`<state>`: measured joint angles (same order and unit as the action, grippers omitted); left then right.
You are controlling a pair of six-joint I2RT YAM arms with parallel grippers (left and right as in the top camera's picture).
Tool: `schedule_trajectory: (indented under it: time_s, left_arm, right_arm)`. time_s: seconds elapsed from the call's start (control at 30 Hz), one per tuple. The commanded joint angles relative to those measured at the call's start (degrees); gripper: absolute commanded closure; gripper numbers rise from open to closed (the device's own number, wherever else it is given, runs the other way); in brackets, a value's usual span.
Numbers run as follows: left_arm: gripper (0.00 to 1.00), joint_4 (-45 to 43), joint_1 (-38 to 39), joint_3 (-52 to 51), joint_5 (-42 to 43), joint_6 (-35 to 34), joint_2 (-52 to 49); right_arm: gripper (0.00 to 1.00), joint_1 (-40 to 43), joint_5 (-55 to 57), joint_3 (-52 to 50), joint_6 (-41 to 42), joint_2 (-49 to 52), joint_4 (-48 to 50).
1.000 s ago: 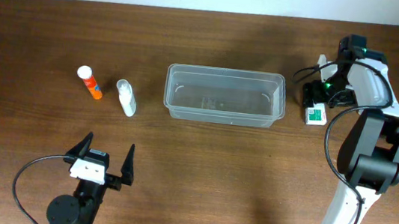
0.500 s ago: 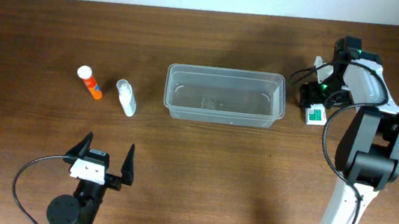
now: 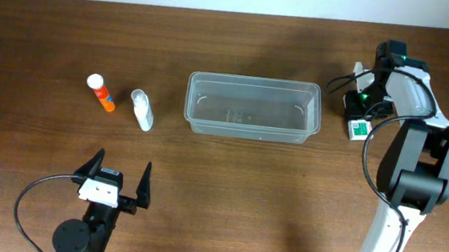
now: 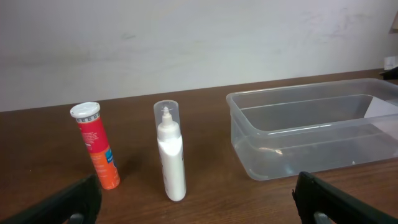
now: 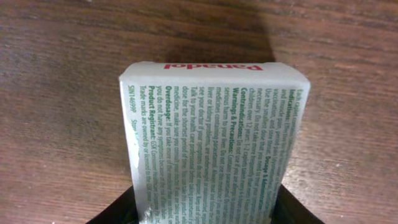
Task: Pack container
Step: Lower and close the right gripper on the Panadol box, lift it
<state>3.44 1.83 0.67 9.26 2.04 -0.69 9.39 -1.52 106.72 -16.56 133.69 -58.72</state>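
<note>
The container sits in the middle of the bench, long side toward me, its clear walls showing the wood through them. Off its right end, the right tool is pinching a white Panadol box with green print between its two fingers; the box is just beside the tub's end wall. Well to the left stand an orange tube with a white cap and a white bottle close together. The left tool hangs near the front edge, fingers spread wide with nothing between them.
</note>
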Motion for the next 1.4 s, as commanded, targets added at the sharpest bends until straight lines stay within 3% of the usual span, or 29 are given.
schedule_trajectory:
  time_s: [0.0,0.5,0.97,1.37]
  left_arm:
    - [0.01,0.2,-0.3,-0.2,0.9,0.8,0.4]
    - [0.01,0.2,-0.3,-0.2,0.9,0.8,0.4]
    - [0.0,0.2,-0.3,-0.1,0.9,0.8,0.4]
    - [0.0,0.2,-0.3,-0.2,0.9,0.8,0.4]
  right_arm:
    - [0.54,-0.3,-0.8,2.8,1.7,1.7,-1.9]
    - [0.56,-0.4,-2.8,23.4,3.6,1.7,-20.9]
    - [0.43,-0.3,1.7,9.6,3.5,1.7,-13.2]
    - [0.44,-0.3,2.0,6.9,3.5,1.7,-9.3]
